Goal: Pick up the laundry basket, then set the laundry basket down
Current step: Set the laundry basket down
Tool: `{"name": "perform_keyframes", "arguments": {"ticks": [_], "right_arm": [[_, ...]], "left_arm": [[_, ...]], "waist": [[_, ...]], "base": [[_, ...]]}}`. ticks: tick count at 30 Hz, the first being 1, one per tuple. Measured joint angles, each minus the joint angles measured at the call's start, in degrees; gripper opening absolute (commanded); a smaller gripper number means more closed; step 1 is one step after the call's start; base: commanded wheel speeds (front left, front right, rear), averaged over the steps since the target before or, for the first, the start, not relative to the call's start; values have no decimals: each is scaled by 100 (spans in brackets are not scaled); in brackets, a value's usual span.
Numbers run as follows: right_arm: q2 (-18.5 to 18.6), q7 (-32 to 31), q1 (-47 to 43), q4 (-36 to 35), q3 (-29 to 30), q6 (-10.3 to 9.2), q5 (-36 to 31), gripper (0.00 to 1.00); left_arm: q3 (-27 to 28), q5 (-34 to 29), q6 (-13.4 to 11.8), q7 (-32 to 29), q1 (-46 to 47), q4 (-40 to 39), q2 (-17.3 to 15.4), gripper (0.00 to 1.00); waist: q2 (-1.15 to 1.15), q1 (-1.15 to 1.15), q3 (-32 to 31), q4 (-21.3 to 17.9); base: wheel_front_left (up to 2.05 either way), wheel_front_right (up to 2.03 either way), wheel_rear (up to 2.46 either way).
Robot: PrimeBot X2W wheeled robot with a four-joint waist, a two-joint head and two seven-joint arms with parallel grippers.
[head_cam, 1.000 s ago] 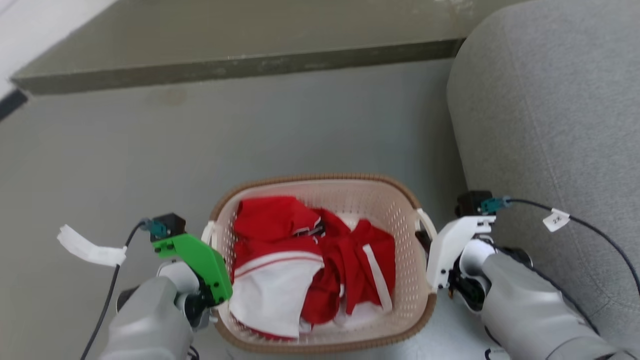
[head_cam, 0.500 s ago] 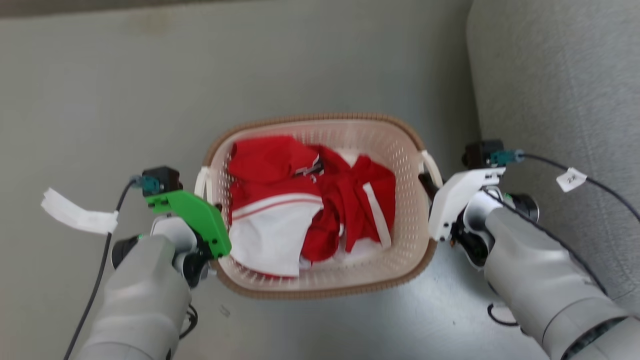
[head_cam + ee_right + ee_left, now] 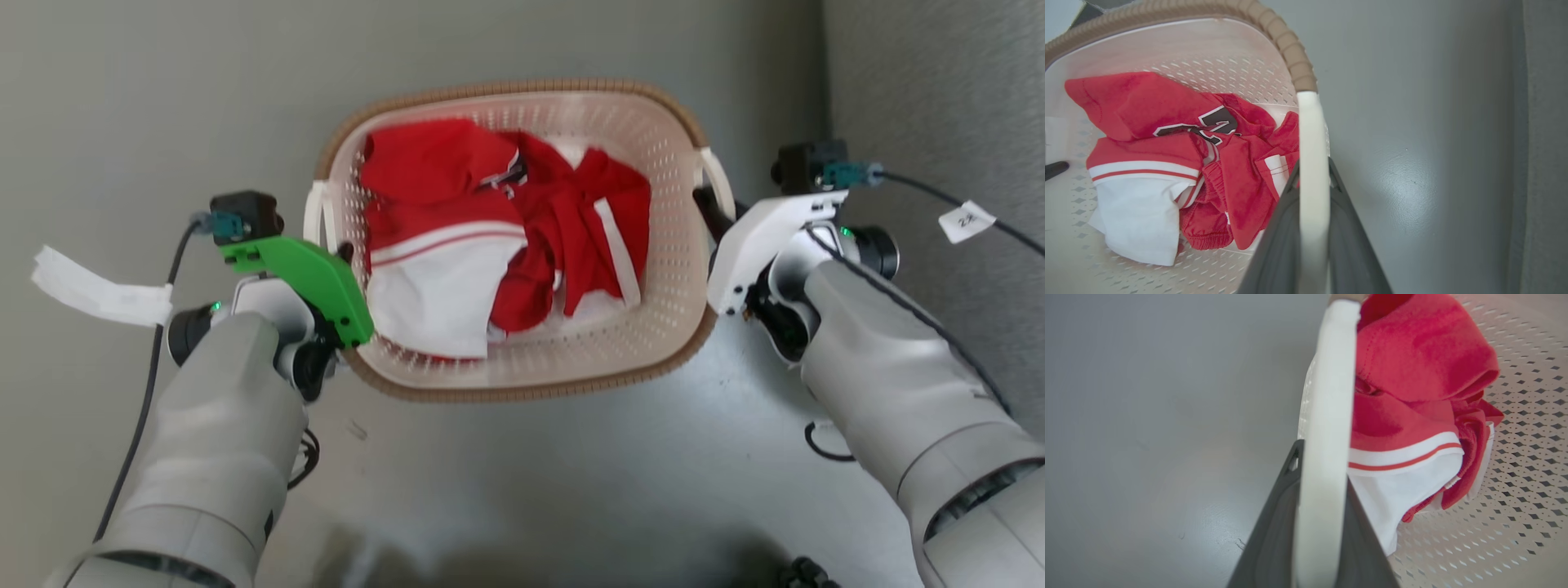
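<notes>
The left gripper grips one basket handle, the right gripper the other, fingers partly hidden behind them.

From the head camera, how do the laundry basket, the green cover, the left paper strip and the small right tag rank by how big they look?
1. laundry basket, by far the largest
2. green cover
3. paper strip, close to the cover, so that order is unsure
4. small tag
</notes>
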State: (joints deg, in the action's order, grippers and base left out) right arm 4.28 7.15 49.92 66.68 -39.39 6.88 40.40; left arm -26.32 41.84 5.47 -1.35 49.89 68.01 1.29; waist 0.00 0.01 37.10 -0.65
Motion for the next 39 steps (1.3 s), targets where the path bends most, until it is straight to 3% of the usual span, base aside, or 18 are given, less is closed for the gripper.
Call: {"name": "perform_keyframes", "arguments": {"ticks": [19, 39], "right_arm": [[21, 345, 461, 46, 14, -94, -111, 0], [12, 597, 735, 130, 66, -97, -111, 0]], "left_arm": [[16, -48, -16, 448, 411, 31, -3, 0], [-2, -77, 22, 745, 721, 175, 5, 0]], "waist": [[0, 0, 1145, 74], [0, 0, 1671, 96]], "base": [[0, 0, 0], [0, 0, 0]]}}
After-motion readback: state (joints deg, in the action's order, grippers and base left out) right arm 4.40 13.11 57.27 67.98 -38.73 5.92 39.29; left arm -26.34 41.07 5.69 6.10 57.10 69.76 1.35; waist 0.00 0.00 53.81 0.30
